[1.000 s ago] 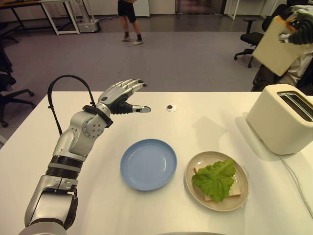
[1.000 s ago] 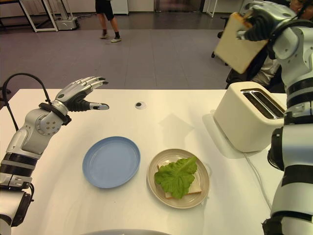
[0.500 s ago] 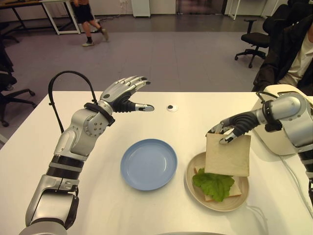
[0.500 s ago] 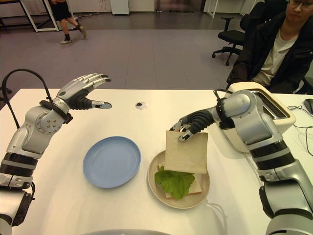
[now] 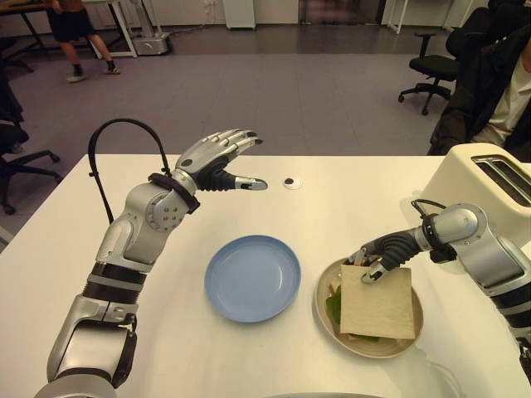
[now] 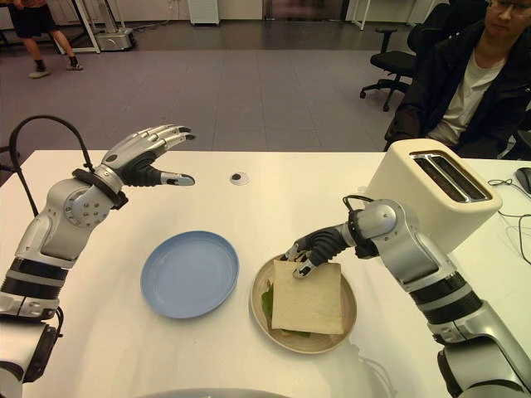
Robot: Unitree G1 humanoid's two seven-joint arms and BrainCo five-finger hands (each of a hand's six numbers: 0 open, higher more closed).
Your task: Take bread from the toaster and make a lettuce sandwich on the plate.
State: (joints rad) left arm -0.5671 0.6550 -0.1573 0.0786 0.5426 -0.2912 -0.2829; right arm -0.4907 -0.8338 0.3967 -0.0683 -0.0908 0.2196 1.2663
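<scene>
On the round beige plate [image 5: 371,351], lower right, green lettuce [image 5: 333,305] is covered by a square white bread slice [image 5: 377,303], pinched by the right hand [image 5: 377,253] and lowered flat since before. The left hand [image 5: 214,157] is held spread.

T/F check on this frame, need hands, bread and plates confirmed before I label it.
1. The right hand grips the top bread slice. True.
2. The sandwich sits on the blue plate. False: it is on the beige plate, to the blue plate's right.
3. The left hand holds lettuce. False: it is open, raised over the table and holding nothing.
4. Lettuce peeks out under the slice's left edge. True.
</scene>
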